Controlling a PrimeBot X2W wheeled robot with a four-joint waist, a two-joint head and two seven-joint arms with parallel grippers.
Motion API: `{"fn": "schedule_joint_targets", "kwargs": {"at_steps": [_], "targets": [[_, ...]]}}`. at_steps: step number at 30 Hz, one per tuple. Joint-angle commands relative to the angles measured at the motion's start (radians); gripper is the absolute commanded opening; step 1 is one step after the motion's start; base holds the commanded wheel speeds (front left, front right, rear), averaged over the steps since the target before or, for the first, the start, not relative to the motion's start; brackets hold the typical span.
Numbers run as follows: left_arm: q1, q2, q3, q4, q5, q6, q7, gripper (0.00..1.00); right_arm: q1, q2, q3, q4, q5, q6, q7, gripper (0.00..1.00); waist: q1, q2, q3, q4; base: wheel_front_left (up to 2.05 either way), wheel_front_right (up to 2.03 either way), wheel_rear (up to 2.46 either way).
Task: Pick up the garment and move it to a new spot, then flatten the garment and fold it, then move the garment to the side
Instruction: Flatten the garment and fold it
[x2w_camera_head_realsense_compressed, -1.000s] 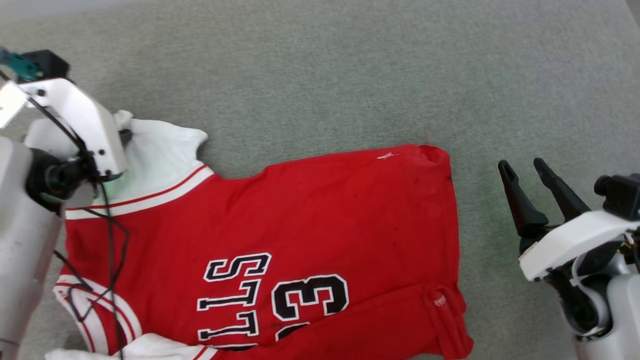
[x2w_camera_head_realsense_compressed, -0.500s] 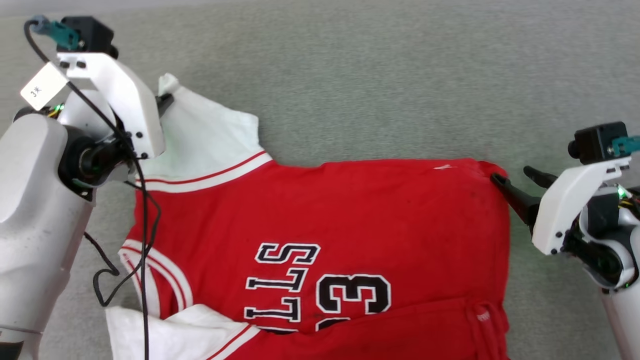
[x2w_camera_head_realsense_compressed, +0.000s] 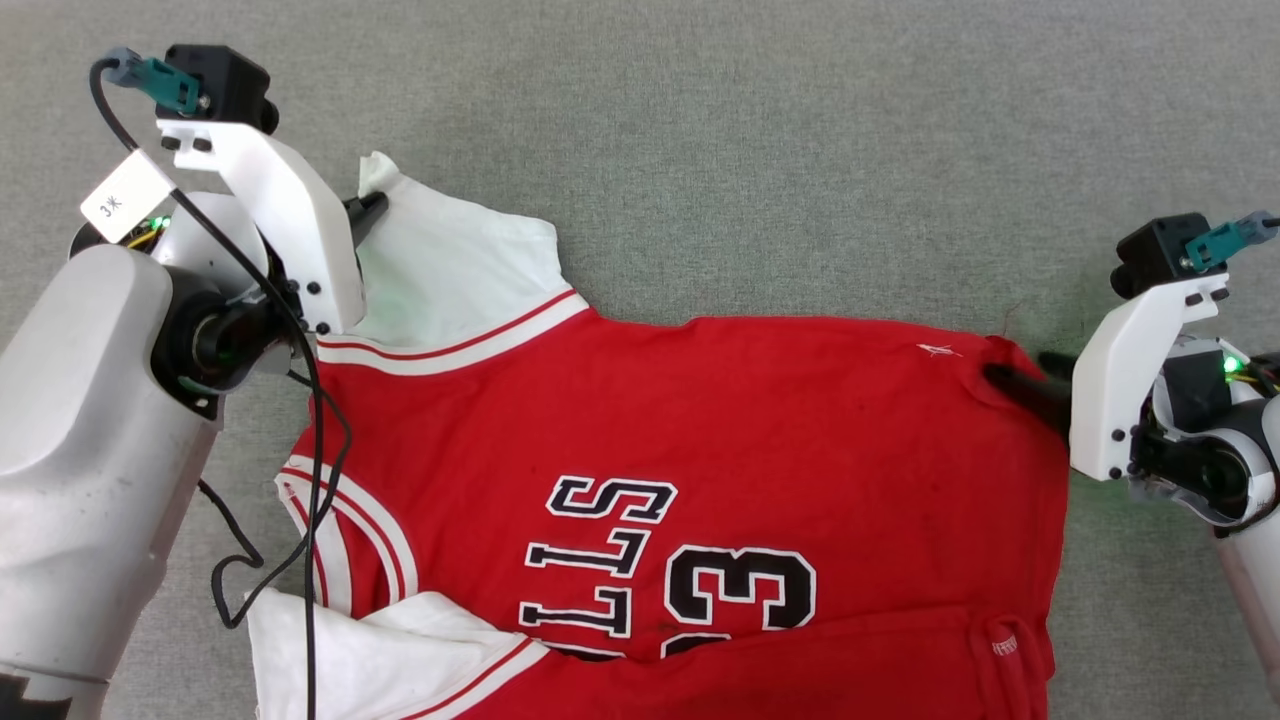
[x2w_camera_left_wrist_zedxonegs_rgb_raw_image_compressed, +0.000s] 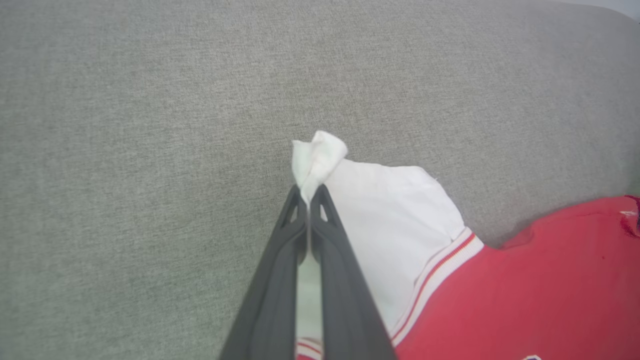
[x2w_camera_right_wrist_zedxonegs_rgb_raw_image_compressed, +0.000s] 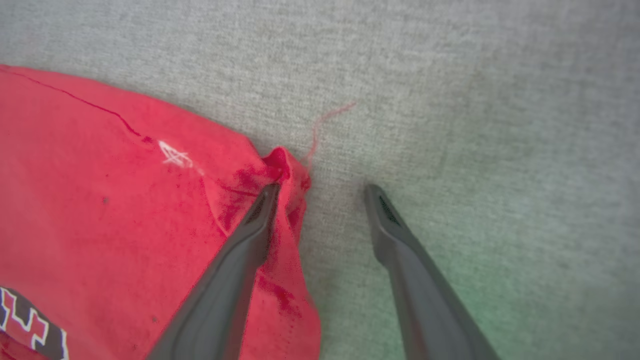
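Head camera view from above: a red garment (x2w_camera_head_realsense_compressed: 750, 420) with white sleeves lies spread on a grey cloth surface (x2w_camera_head_realsense_compressed: 800, 150), collar toward the left, hem toward the right; black white-edged lettering and the number 23 read sideways near the bottom edge. At far left the pale left arm reaches in; a black cable (x2w_camera_head_realsense_compressed: 310, 480) loops down from its wrist past the collar side, and a small white tag (x2w_camera_head_realsense_compressed: 125, 200) hangs by the wrist camera. The left gripper (x2w_camera_head_realsense_compressed: 368, 208) has its two dark fingers pressed together on the tip of the upper white sleeve (x2w_camera_head_realsense_compressed: 450, 270); in the left wrist view the same left gripper (x2w_camera_left_wrist_zedxonegs_rgb_raw_image_compressed: 310, 192) pinches a small bunched peak of white cloth that pokes out just past the fingertips; the sleeve's red-and-white striped trim lies to its right, then the red body. A second white sleeve (x2w_camera_head_realsense_compressed: 350, 660) lies folded at the lower left of the head view. At far right, the right gripper (x2w_camera_head_realsense_compressed: 1022, 375) sits at the upper hem corner; in the right wrist view the right gripper (x2w_camera_right_wrist_zedxonegs_rgb_raw_image_compressed: 322, 189) has its fingers spread apart, one resting on the red corner of the garment (x2w_camera_right_wrist_zedxonegs_rgb_raw_image_compressed: 125, 200), the other on the bare grey surface just beside the cloth, gripping nothing; a loose red thread (x2w_camera_right_wrist_zedxonegs_rgb_raw_image_compressed: 325, 122) trails from that corner across the surface.
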Motion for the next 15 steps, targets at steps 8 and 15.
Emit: {"fn": "schedule_joint_targets", "kwargs": {"at_steps": [8,15], "targets": [[0.088,0.025,0.022,-0.005,-0.023,-0.002,-0.049,0.0,0.028,-0.025,0.0,0.005,0.055,-0.001,-0.087,0.0,0.0,0.0,-0.097,-0.005,0.0,0.0,0.0],[0.204,0.067,0.048,-0.067,-0.049,0.018,-0.08,0.0,0.115,-0.034,-0.047,-0.044,0.022,-0.001,-0.129,0.0,0.0,0.0,-0.182,0.002,0.0,0.0,0.0]]}}
